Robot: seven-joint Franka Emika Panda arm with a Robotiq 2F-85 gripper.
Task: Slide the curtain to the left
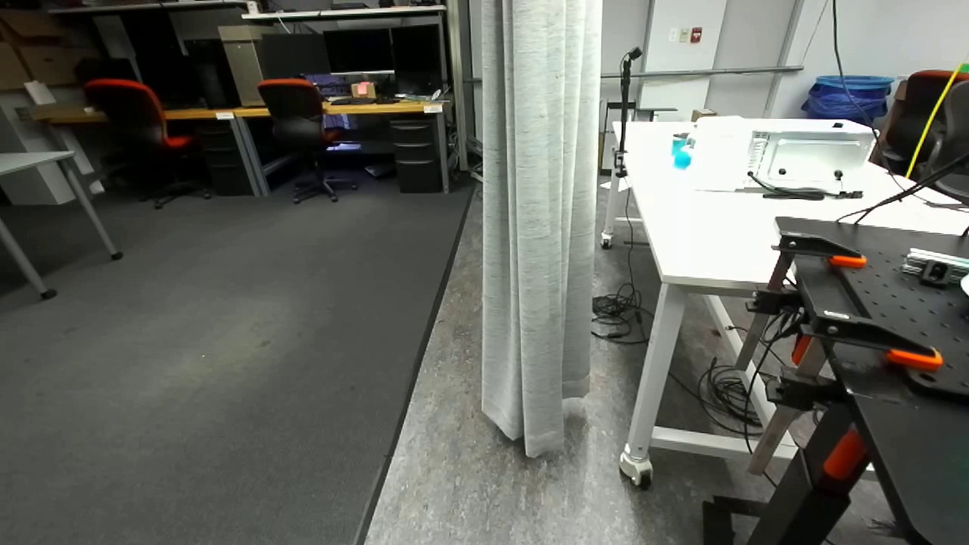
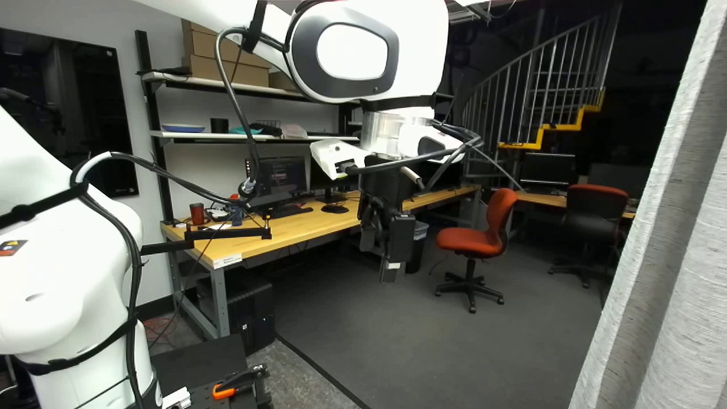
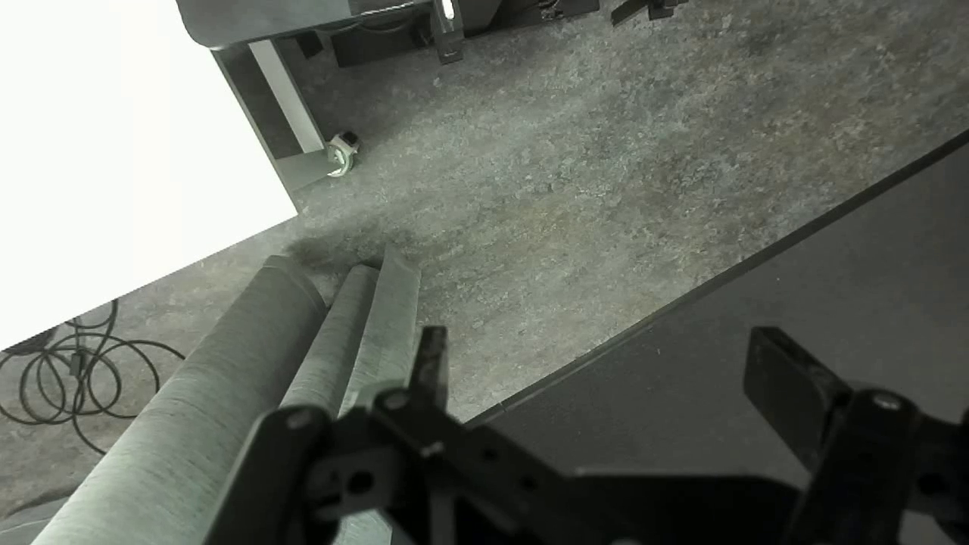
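The pleated curtain (image 1: 541,227) is matt, slubbed cloth, the gripper (image 3: 598,356) matt. Clamp handles (image 1: 914,359) at the edge of the black table (image 1: 931,446) look smooth and plastic, the desk top (image 2: 301,226) wooden, the carpet (image 1: 227,341) rough.

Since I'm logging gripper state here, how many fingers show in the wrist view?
2, with a gap between. One finger is left of the picture's centre, seen by the edge of the curtain; the other finger is at the right, with carpet behind. None looks hidden.
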